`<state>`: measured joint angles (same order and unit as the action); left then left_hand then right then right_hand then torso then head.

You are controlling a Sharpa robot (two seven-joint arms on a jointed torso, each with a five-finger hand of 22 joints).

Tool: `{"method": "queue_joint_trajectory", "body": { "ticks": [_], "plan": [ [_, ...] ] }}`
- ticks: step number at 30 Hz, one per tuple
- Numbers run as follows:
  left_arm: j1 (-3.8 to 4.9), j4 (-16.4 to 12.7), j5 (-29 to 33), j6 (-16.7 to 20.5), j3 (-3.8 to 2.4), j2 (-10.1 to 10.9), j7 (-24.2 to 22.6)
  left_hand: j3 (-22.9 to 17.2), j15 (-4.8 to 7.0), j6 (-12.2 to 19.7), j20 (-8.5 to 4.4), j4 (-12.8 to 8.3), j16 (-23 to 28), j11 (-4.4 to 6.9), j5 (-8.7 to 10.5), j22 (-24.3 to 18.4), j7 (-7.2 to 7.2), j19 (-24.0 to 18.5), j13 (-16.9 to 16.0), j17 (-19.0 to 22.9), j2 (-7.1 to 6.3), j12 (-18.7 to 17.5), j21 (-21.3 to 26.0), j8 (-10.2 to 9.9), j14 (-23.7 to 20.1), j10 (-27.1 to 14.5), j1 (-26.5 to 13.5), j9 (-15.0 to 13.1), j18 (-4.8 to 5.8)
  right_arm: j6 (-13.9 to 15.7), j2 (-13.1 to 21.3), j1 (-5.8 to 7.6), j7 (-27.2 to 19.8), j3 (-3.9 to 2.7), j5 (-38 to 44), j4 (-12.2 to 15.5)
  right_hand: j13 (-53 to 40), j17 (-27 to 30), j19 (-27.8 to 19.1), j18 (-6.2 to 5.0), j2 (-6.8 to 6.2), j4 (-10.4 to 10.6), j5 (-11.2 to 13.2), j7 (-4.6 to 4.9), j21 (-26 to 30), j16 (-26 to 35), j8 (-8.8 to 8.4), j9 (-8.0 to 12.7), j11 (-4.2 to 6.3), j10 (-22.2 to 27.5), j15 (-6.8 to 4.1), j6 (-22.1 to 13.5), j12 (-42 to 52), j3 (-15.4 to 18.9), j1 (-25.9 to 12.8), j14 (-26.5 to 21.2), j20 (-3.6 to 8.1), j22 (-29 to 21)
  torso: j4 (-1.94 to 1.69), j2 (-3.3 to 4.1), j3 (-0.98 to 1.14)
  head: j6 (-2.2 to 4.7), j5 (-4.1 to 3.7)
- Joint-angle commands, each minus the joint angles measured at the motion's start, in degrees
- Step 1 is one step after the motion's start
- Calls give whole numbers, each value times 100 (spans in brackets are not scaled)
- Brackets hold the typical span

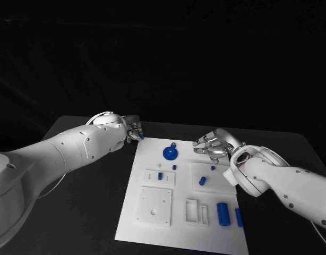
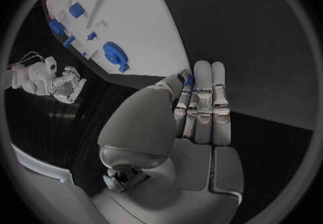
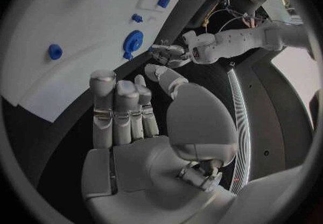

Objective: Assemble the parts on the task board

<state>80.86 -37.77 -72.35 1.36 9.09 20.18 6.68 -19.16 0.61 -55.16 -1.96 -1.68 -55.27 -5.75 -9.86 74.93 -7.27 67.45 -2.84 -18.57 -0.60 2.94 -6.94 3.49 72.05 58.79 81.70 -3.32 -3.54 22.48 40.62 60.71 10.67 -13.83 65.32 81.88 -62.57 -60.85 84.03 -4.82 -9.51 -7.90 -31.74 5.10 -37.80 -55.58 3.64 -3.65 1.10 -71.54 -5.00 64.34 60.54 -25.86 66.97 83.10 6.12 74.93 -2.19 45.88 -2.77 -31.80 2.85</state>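
Several small blue parts sit on the white task board, and each looks like light, rigid plastic: easy to lift, unlikely to deform, but smooth enough to slip from metal fingertips. The blue gear lies flat near the board's far edge, between the two hands; its toothed rim offers the best purchase, taken across the width from above. Two blue cylinders lie side by side near the board's near right corner; they would roll if nudged, so a pinch across the round body, midway along, seems safest. A few small blue pegs stand in or beside the raised white blocks nearer the board's middle, too tiny for more than a fingertip pinch.

The left hand hovers at the board's far left corner, fingers straight and close together, thumb brought in against them; the left wrist view shows a small blue piece at the fingertips, apparently pinched there. The right hand hangs over the board's far right edge beside the gear, fingers loosely extended, nothing in it.
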Motion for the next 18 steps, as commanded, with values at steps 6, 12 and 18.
{"method": "queue_joint_trajectory", "body": {
  "ticks": [6, 12, 18],
  "plan": [
    [-103, -10, 7, -672, 44, -32, 9, -451, -6, -464, 31, 19, -164, 24, -149, 156, -34, -163, -38, -10, 87, 36, -512, 6, 61, 388, -141, -25, -164, -1, 4, -2, -33, 0, 55, 14, 2, -3, 177, -50, 29, 8, -33, 10, 12, 14, -9, 5, -2, 41, 16, -20, 21, -4, -43, -12, -25, 435, -5, -1, -2, -1, -10],
    [-103, 4, 11, -596, 46, -43, -73, -512, -14, -455, 38, -1, -180, 18, -153, 143, -37, -295, -42, 14, 67, 39, -782, 6, 67, 407, -179, -25, -176, 6, 7, -2, -36, 0, 55, 25, 2, -3, 177, -50, 29, 8, -33, 10, 12, 14, -9, 5, -2, 41, 16, -20, 21, -4, -43, -12, -25, 435, -7, -1, -1, 5, -10],
    [-103, 1, 86, -397, 47, -39, -192, -472, -16, -520, 42, 51, -201, 31, -134, 127, -27, -284, -42, 12, 59, 40, -800, 9, 87, 500, -228, -27, -171, 18, 9, -2, -39, 0, 55, 30, 2, -3, 177, -50, 29, 8, -33, 10, 12, 14, -9, 5, -2, 41, 16, -20, 21, -4, -43, -12, -25, 435, -7, -1, -4, 10, -14]
  ]
}}
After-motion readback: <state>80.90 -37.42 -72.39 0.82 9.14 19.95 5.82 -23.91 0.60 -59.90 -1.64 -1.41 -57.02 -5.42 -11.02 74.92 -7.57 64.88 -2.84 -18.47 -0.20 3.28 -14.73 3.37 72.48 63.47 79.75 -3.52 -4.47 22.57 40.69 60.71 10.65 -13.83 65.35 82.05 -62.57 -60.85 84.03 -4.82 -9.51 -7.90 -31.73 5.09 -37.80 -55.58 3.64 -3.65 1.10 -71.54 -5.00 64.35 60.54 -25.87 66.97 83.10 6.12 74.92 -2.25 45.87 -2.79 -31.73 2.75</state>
